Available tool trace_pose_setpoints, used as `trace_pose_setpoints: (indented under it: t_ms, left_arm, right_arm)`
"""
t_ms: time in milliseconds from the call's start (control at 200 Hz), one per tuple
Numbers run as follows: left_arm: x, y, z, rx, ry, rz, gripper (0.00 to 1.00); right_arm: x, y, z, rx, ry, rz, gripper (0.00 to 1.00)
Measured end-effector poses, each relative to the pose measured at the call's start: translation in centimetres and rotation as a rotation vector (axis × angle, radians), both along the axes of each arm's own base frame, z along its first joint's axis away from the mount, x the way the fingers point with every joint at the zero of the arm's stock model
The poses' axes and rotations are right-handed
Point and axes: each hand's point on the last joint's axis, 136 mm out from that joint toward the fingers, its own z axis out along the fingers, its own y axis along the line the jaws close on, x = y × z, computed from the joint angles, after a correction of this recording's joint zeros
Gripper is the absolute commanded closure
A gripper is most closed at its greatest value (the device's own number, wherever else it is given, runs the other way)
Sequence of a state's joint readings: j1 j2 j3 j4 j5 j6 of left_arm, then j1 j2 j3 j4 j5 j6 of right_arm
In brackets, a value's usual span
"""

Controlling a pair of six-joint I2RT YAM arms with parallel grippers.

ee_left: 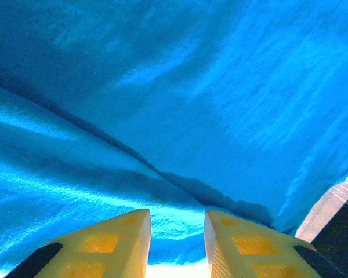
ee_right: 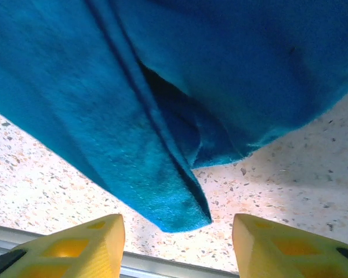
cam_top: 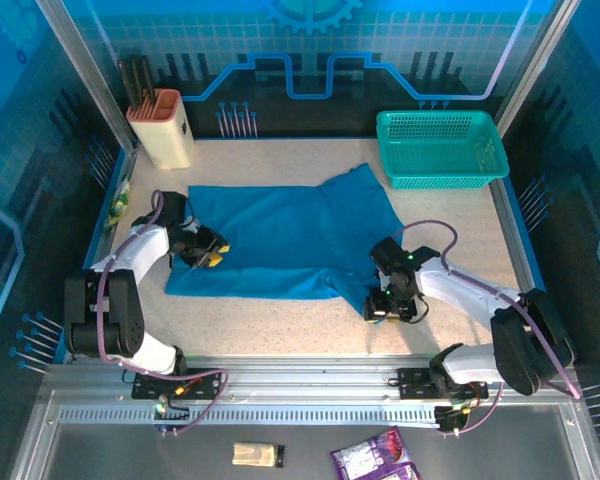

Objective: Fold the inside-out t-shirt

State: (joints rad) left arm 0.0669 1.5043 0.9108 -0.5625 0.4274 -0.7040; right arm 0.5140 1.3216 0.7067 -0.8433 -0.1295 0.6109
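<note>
The inside-out t-shirt [cam_top: 280, 240] lies spread across the middle of the speckled tabletop [cam_top: 280, 325], mostly flat, with one flap folded up towards the far right. Behind that flap, near but apart from the cloth, stands a teal mesh basket [cam_top: 440, 148] in the far right corner; a pale holder [cam_top: 163, 128] with dark handles sticking out stands in the far left corner, well clear of the shirt. The left gripper [cam_top: 212, 250] sits at the shirt's left edge, its arm crossing the bare tabletop beside it; the right gripper [cam_top: 388, 305] is low at the near right corner of the cloth, its body covering that corner from above. In the left wrist view the left gripper [ee_left: 177, 217] has its jaws a little apart, with creased t-shirt [ee_left: 191, 104] just ahead; whether any fabric is caught there is hard to make out. In the right wrist view the right gripper [ee_right: 178, 223] has its jaws wide apart, and a pointed fold of the t-shirt [ee_right: 133, 104] lies just ahead of them on the tabletop [ee_right: 290, 185], unclamped
</note>
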Motion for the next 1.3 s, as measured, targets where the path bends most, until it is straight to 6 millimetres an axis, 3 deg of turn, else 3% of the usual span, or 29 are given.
trace_pose_setpoints:
  t_ms: [180, 675, 790, 1076, 1301]
  left_arm:
    - [0.0, 0.0, 0.0, 0.000, -0.001, 0.000, 0.69]
    - [0.0, 0.0, 0.0, 0.000, -0.002, 0.001, 0.69]
    - [0.1, 0.0, 0.1, 0.000, -0.006, -0.001, 0.69]
    - [-0.1, -0.9, 0.0, 0.007, -0.016, -0.045, 0.72]
    - [-0.5, -1.4, -0.8, 0.027, 0.002, -0.094, 0.73]
  right_arm:
    - [-0.7, 0.6, -0.7, 0.093, 0.006, -0.043, 0.53]
    - [0.9, 0.3, 0.6, 0.110, -0.075, -0.078, 0.92]
    - [2.0, 0.2, 1.7, 0.090, -0.112, -0.068, 1.00]
    - [5.9, 0.1, 6.0, 0.028, -0.245, 0.005, 1.00]
    - [10.1, 0.0, 7.4, -0.087, -0.295, 0.093, 1.00]
